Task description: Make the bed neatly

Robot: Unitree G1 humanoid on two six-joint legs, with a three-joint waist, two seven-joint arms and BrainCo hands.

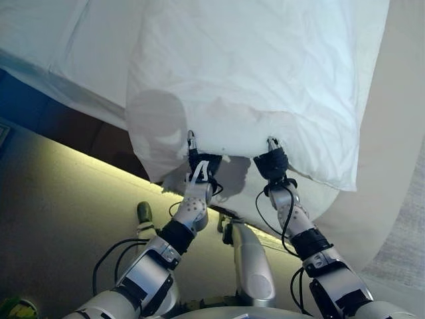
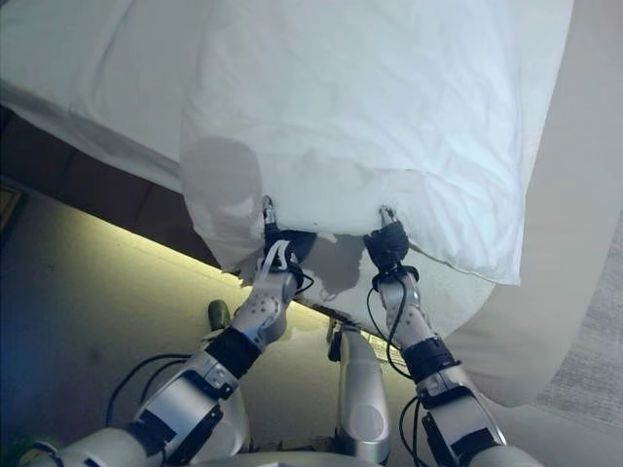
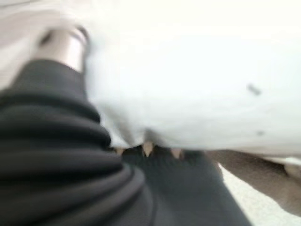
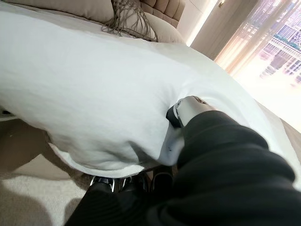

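Observation:
A puffy white duvet [image 1: 265, 73] lies on the bed in front of me, only its near edge lifted. My right hand [image 1: 272, 163] grips its near lower edge and my left hand is closing on it, about a hand's width away. Each thumb tip shows on top of the cloth while the fingers are hidden under it. In the right wrist view the thumb [image 4: 188, 108] of my right hand [image 4: 225, 160] presses into the duvet [image 4: 94, 89]. In the left wrist view my left hand [image 3: 56, 155] is right against the white cloth [image 3: 188, 70].
The beige bed cover [image 1: 398, 133] lies to the right, under the duvet. More white bedding [image 1: 60, 46] lies at the upper left above the dark bed base [image 1: 60, 119]. A fringed cushion [image 4: 129, 21], a tufted headboard [image 4: 162, 7] and curtains [image 4: 263, 42] are beyond.

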